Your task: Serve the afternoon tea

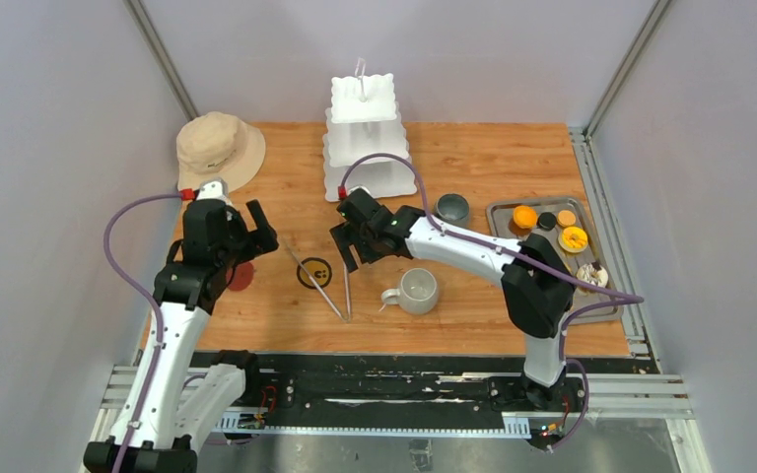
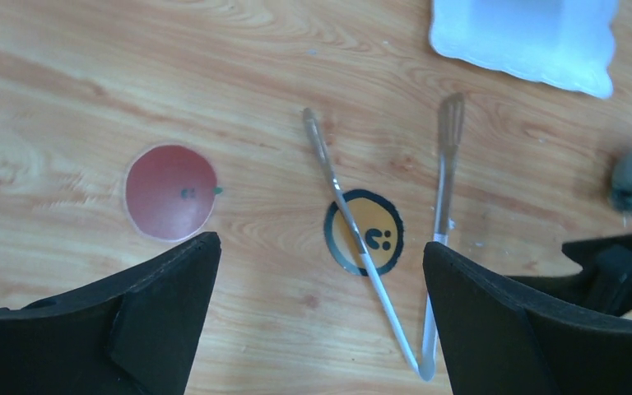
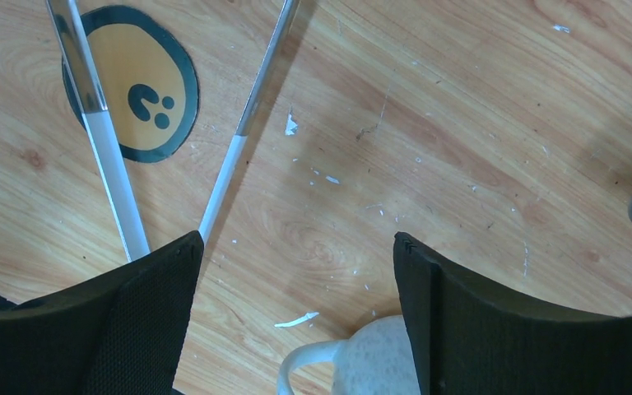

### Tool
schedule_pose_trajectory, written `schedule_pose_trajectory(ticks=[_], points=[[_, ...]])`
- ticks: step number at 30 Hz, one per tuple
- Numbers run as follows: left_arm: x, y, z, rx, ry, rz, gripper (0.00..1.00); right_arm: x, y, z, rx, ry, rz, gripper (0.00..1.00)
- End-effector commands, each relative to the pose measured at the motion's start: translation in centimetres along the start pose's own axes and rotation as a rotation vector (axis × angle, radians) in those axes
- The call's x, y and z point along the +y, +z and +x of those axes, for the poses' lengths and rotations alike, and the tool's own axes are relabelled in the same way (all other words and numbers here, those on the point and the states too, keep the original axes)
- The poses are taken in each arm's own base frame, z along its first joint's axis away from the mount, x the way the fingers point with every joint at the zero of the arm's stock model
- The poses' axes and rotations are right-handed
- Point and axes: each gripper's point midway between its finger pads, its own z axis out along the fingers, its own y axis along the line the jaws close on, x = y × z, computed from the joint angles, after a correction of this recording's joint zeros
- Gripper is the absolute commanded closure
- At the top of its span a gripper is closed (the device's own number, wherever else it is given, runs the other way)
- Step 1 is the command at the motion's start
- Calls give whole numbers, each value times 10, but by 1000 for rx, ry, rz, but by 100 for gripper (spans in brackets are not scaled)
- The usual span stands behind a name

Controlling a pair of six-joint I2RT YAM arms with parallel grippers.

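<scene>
The white three-tier stand (image 1: pixel 364 138) stands at the back middle; its base corner shows in the left wrist view (image 2: pixel 527 37). A light grey mug (image 1: pixel 418 290) sits near the front middle, its handle to the left, also in the right wrist view (image 3: pixel 354 362). A dark grey mug (image 1: pixel 451 208) stands beside the steel tray (image 1: pixel 513 241), which holds toy pastries: orange (image 1: pixel 524 216), a yellow ring (image 1: pixel 573 238) and others. Metal tongs (image 1: pixel 333 286) lie over a yellow sticker (image 1: pixel 314 273). My right gripper (image 1: pixel 359 248) is open above the table by the tongs (image 3: pixel 115 164). My left gripper (image 1: pixel 253 239) is open and empty above the tongs (image 2: pixel 370 247).
A beige bucket hat (image 1: pixel 219 148) lies at the back left. A red round sticker (image 2: pixel 170 192) is on the wood left of the yellow sticker (image 2: pixel 364 231). The tray lies along the table's right edge. Grey walls close in both sides.
</scene>
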Motion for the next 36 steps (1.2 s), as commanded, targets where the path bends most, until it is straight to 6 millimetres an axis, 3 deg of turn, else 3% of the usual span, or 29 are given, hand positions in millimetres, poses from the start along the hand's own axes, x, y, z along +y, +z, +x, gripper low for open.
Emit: schedule_pose_trajectory(ticks=[1,7,9,12,18,24,31,36], points=[[-39,-12,5,-16,172,221,2,1,-17,-7,-57,9,0,15],[-63,-22,23,-6,275,302,2,21,2,-1,-40,56,-60,15],[-63,-24,21,-19,261,295,2,31,10,0,-32,68,-72,15],[-51,-29,1,-93,200,212,2,41,21,4,-16,81,-66,19],[-44,-38,-21,-152,161,151,2,51,56,26,55,78,-56,36],[-42,-32,-17,-135,159,133,2,47,65,34,66,70,-21,59],[-42,-31,-16,-133,162,131,2,33,57,17,1,20,45,90],[-43,-31,-14,-126,160,135,2,18,57,1,-37,-61,81,99]])
